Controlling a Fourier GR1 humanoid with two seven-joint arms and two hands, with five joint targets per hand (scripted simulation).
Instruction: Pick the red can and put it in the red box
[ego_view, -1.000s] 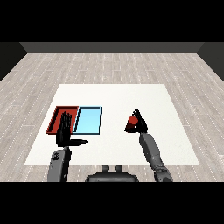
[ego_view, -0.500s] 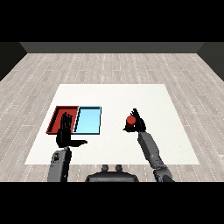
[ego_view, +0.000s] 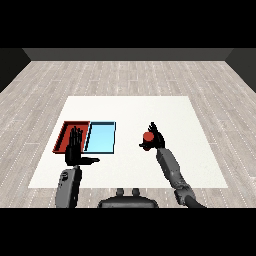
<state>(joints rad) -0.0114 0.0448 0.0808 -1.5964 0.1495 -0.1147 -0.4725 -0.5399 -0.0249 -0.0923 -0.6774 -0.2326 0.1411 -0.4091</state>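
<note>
— One red can (ego_view: 148, 136), no readable label, sits in the right hand (ego_view: 154, 139), fingers curled round it.
— Changed?
— It has shifted leftward. Left hand (ego_view: 74, 149) (fingers straight) hovers over the red tray (ego_view: 63, 135); blue tray (ego_view: 101, 137) just right of it.

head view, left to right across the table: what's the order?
red tray → left hand → light blue tray → red can → right hand, curled round the can
</note>
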